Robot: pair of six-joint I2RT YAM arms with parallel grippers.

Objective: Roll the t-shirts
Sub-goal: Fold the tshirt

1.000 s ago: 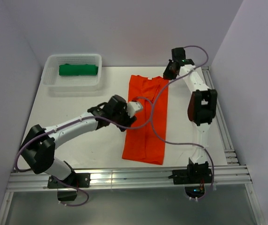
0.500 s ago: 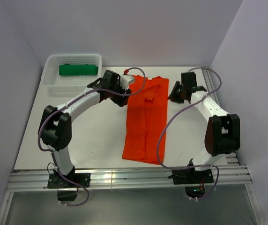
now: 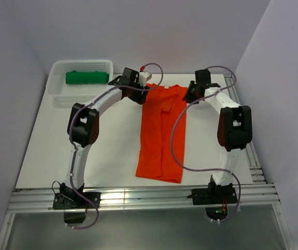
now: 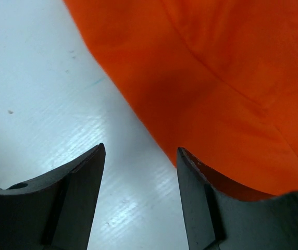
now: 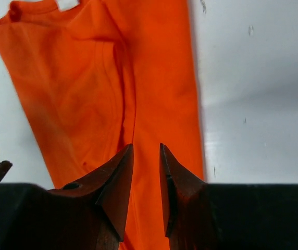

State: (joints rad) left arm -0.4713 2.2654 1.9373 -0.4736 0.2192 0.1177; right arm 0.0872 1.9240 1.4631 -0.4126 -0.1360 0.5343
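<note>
Left end effector (image 3: 140, 92) hangs at the 11 o'clock corner of the orange-red t-shirt (image 3: 162, 135). In the left wrist view its jaws (image 4: 140, 151) stand wide apart with nothing between them, one finger over bare table (image 4: 39, 78) and the other over the edge of the orange cloth (image 4: 216, 78). Right end effector (image 3: 190, 95) hangs at the shirt's 1 o'clock corner. In the right wrist view its jaws (image 5: 146, 147) are parted by only a narrow gap and hold nothing, with orange cloth (image 5: 86, 94) showing through the gap below them.

Two t-shirts are present. The orange-red one lies flat on the white table (image 3: 102, 151), folded lengthwise into a long strip. It runs from 12 o'clock, where the collar end lies between the two end effectors, toward 6 o'clock near the arm bases. The dark green t-shirt (image 3: 86, 77) is a compact roll lying crosswise inside the one white mesh basket (image 3: 81, 91), which stands in the table's 10 o'clock corner, well apart from the orange shirt. Two arms are visible, each arching from its base at the near edge to the far end of the strip.
</note>
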